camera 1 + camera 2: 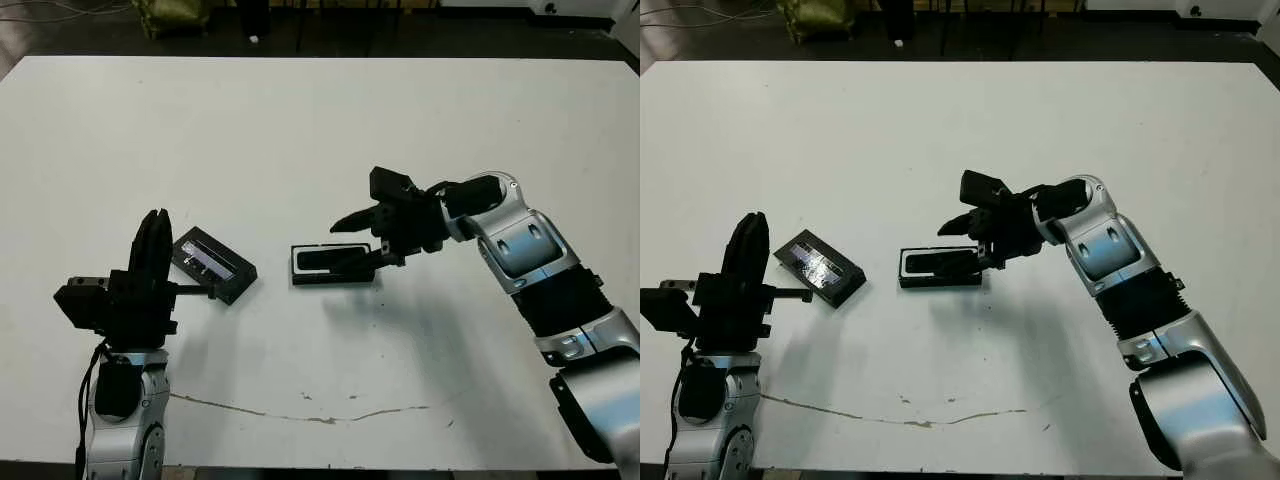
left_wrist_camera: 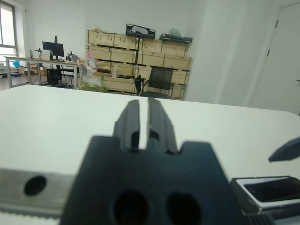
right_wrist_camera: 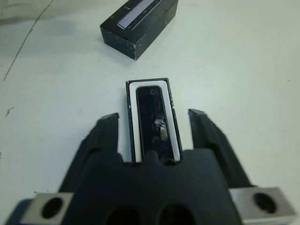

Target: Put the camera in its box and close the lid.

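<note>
The camera [image 3: 154, 123] lies in the box [image 3: 132, 119], between the right gripper's [image 3: 154, 123] wide-spread fingers, seemingly untouched.

1. Your camera [image 3: 153, 119] is a slim black bar with a glossy face. It lies flat inside the box, lengthwise, with white lining showing around it.
2. Your box [image 1: 299, 270] is a shallow tray with black walls and white lining. It sits open near the middle of the table.
3. Your lid [image 1: 213, 265] is a black cover with a silvery-purple strip. It lies apart, left of the box, turned at an angle.
</note>
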